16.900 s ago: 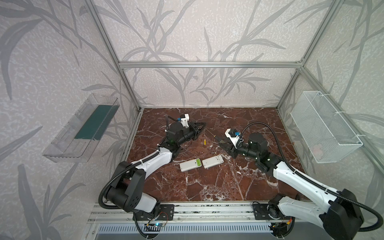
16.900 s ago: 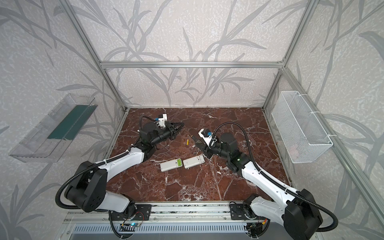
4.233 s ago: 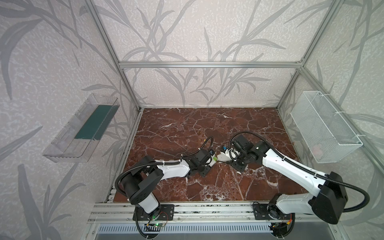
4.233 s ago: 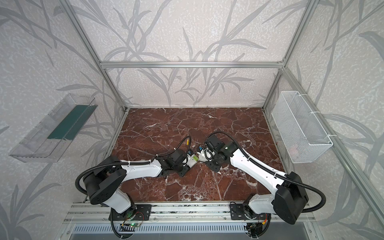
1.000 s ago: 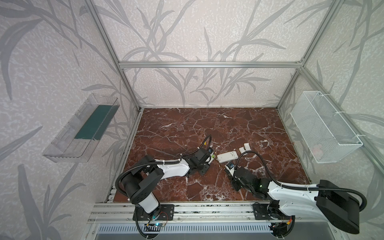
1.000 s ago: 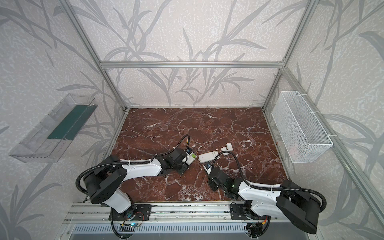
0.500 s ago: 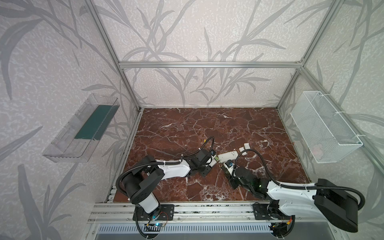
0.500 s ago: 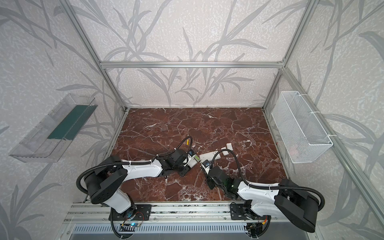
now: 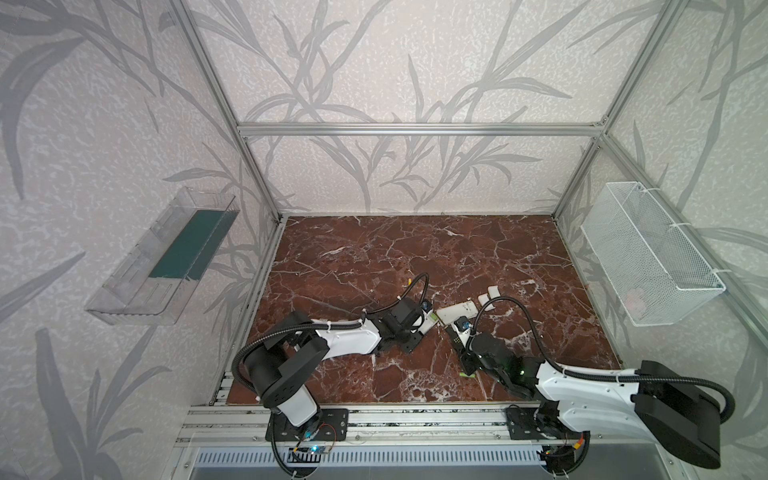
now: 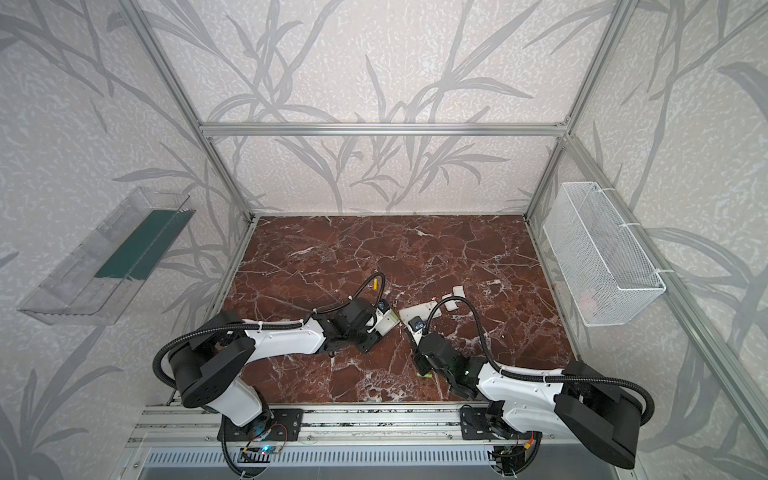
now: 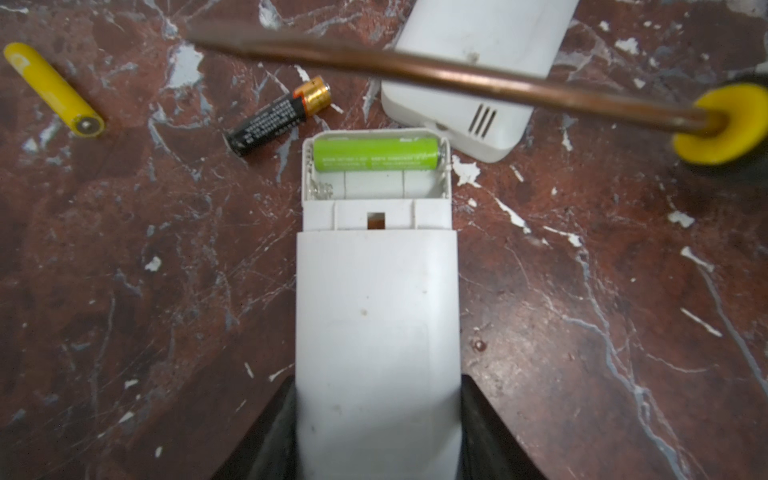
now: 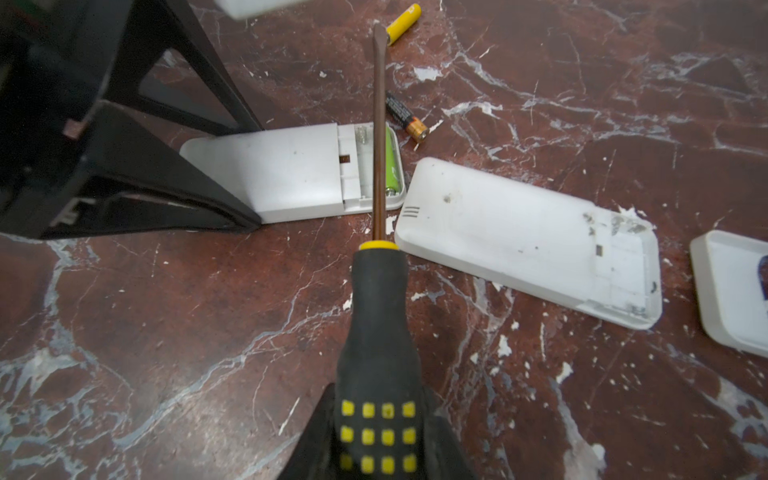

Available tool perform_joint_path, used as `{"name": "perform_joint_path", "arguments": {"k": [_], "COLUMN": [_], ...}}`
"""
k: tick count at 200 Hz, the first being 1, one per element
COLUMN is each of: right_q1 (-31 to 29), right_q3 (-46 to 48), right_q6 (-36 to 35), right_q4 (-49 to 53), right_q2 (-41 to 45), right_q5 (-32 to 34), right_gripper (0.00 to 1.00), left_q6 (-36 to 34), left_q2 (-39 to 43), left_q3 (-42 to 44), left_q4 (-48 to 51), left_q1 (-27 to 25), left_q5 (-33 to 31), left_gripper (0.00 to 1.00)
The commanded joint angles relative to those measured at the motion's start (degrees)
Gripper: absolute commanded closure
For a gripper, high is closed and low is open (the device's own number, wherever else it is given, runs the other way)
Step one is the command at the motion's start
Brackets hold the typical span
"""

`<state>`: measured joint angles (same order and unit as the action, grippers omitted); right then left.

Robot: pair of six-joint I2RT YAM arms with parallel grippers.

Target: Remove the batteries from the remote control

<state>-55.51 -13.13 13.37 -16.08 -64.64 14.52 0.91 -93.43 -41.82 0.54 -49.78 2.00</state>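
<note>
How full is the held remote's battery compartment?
Half full: one green battery fills one slot of the remote; the other slot shows only a spring.

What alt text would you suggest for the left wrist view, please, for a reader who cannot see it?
The left gripper clamps a white remote whose open compartment holds one green battery beside an empty slot. A screwdriver shaft crosses close by; a black battery, a yellow battery and a second remote lie on the marble table.

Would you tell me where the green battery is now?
In the left wrist view, the green battery lies in the end slot of the remote that the left gripper holds, next to a second remote.
</note>
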Motion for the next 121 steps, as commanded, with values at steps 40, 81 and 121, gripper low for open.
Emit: {"name": "perform_joint_path", "arguments": {"k": [40,81,121], "right_q1": [-0.5,-0.4,-0.4], "right_q3": [-1.5,-2.1,-5.7], "right_q6": [10.7,13.5,11.7], "right_q4": [15.8,24.3,26.2], "right_q2": [14.7,22.9,18.1], "right_q5": [-14.3,-7.1,-6.6], "right_gripper": [1.00,1.00,1.00], "left_q6": [3.7,4.8,3.8], "left_q2": [0.2,1.8,2.2], "left_q3": [3.8,5.1,4.7], "left_q4": [2.1,-0.9,0.3], "left_q1": [-0.9,-0.3,-0.3], "left_q5": [3.3,3.1,2.9], "left_gripper": [1.00,1.00,1.00]}}
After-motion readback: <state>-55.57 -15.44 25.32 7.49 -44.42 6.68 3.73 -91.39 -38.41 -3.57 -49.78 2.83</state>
